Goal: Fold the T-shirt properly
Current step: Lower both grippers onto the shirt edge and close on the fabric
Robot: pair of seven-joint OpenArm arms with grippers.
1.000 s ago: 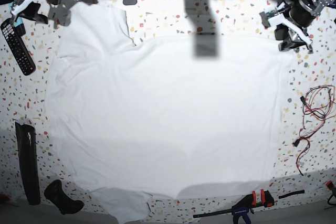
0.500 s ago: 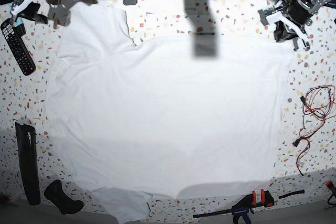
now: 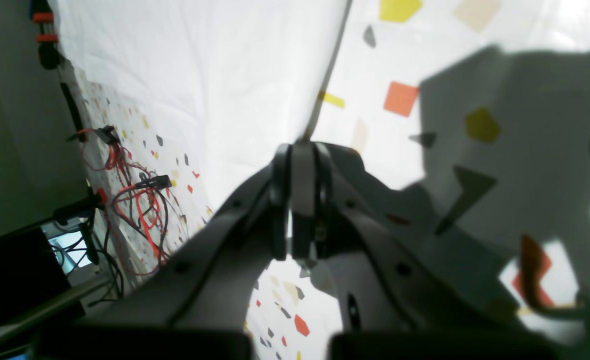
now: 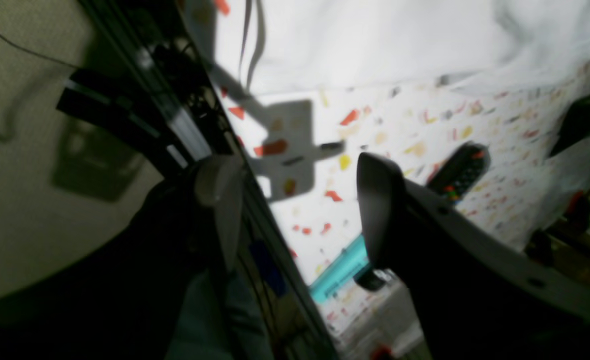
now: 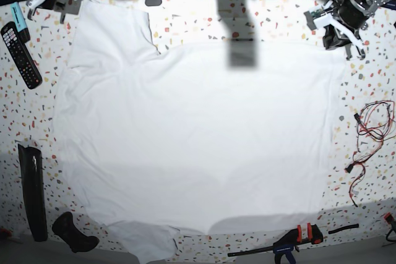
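Two grippers: both up high.
left gripper [image 3: 302, 150]: pinched closed at the T-shirt [image 5: 192, 134] edge; hold unclear.
right gripper [image 4: 295, 200]: wide open, holding nothing.

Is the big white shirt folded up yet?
No. The T-shirt lies spread flat across the table, both sleeves showing.

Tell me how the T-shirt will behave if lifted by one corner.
The T-shirt lies flat and thin, so it will probably drape limply. Being so broad, most would likely drag along the table. Its soft wrinkles suggest that it bunches when pushed.
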